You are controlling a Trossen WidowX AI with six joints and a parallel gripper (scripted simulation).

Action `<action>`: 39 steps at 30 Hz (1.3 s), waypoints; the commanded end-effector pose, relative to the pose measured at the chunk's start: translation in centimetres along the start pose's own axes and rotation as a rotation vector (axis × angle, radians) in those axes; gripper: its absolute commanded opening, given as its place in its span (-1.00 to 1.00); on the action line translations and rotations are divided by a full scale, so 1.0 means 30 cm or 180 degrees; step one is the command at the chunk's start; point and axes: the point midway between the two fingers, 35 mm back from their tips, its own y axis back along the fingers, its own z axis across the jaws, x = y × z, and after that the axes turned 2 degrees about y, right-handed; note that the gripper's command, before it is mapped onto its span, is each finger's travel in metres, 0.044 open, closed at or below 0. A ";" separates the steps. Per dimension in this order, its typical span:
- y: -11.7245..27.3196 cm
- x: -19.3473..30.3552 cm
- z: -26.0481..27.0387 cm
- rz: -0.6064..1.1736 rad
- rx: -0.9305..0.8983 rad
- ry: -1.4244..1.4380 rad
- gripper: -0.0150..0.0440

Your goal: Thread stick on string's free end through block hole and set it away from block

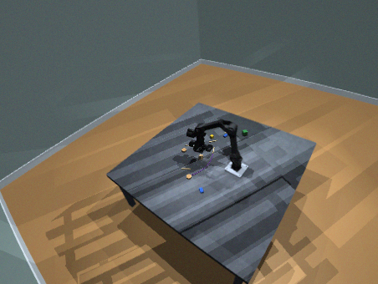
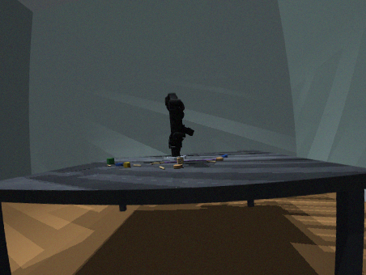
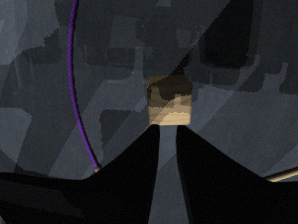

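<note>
The wooden block (image 3: 170, 102) (image 1: 201, 156) (image 2: 180, 158) stands on the table just past my fingertips, a dark shadow on its top face in the wrist view. My gripper (image 3: 166, 132) (image 1: 200, 149) (image 2: 176, 153) is low over the table, fingers nearly together, and only bare table shows in the narrow gap. The purple string (image 3: 75, 100) (image 1: 206, 166) curves along the left and ends at my left finger's edge; its stick is hidden there. The string runs to the round wooden button (image 1: 189, 176).
A loose stick (image 3: 282, 175) lies at the right behind my right finger. Another stick (image 1: 186, 169), an orange disc (image 1: 184, 149), a yellow cube (image 1: 211, 136) (image 2: 126, 164), blue pieces (image 1: 201, 190) (image 1: 225, 134) and a green cube (image 1: 245, 132) (image 2: 110, 161) lie around.
</note>
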 end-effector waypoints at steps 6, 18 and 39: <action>0.000 0.000 0.000 0.0000 0.0000 0.0000 -0.49; 0.001 0.034 0.017 0.0004 0.0000 -0.0873 -0.14; 0.003 0.245 0.172 0.0037 0.0030 -0.6984 1.00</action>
